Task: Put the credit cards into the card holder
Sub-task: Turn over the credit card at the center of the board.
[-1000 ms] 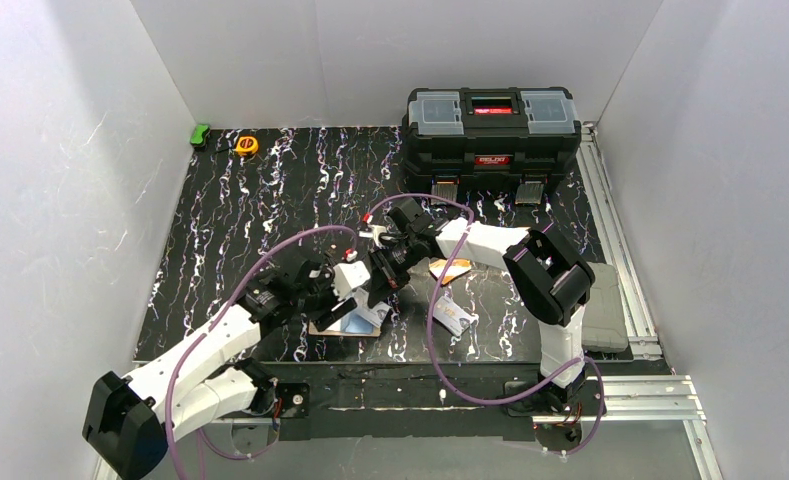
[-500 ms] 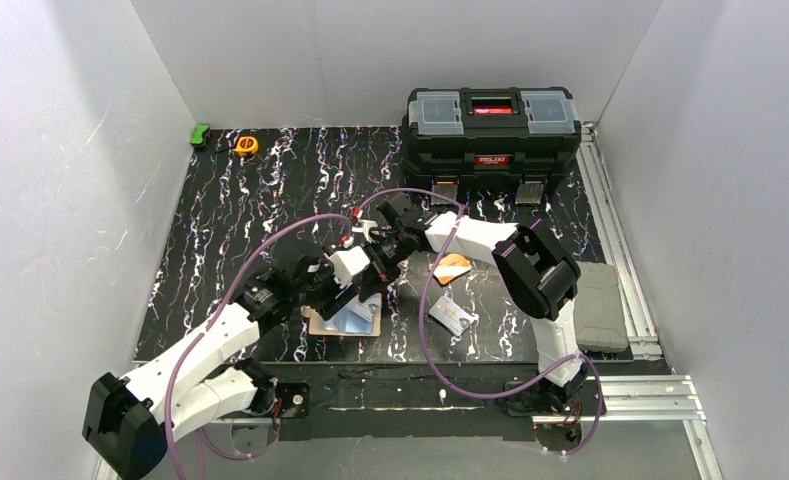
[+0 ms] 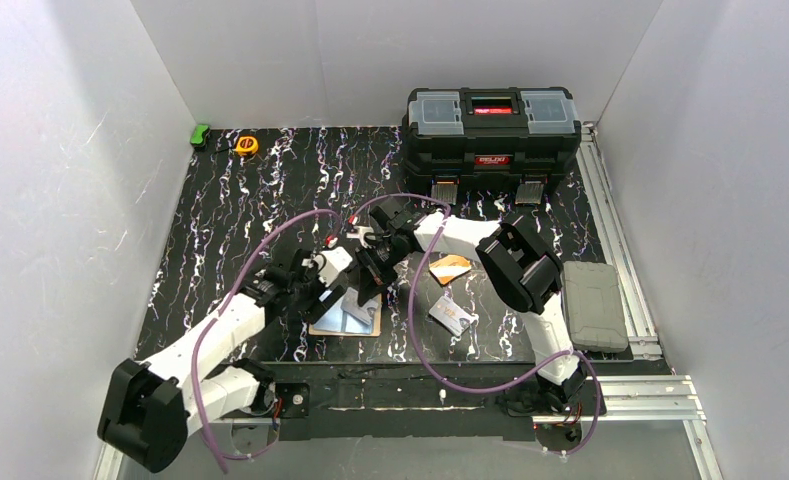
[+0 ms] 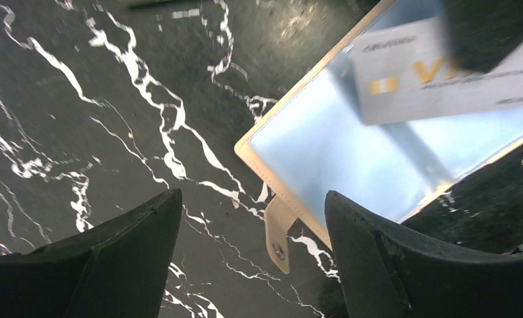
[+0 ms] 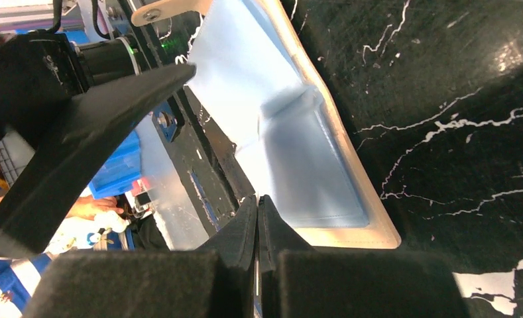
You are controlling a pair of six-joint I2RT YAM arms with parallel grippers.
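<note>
Black, white-veined matting (image 3: 230,220) covers the table inside white walls. Nearest the arm bases lies the card holder (image 3: 355,322), opened flat with its pale blue inner face up and its snap tab (image 4: 278,232) sticking out from one edge. The left gripper (image 4: 250,199) hangs over that tab corner, jaws spread wide with nothing between them. From the holder's far side the right gripper (image 5: 258,202) reaches in, jaws pressed together on a pale credit card (image 4: 431,83) with gold lettering, which sits low over the holder's inner face. In the overhead view both wrists and their purple cables cover the holder's far edge, but that card still shows.

Right of the holder, apart from it, a silver-white card (image 3: 451,316) lies flat. Slightly farther back on the same side is an orange card (image 3: 451,268). A grey case (image 3: 594,305) sits well to the holder's right, on the matting. Far beyond the holder stands a black toolbox (image 3: 492,125). Toward the far left corner are a yellow tape measure (image 3: 246,145) and a small green object (image 3: 201,134).
</note>
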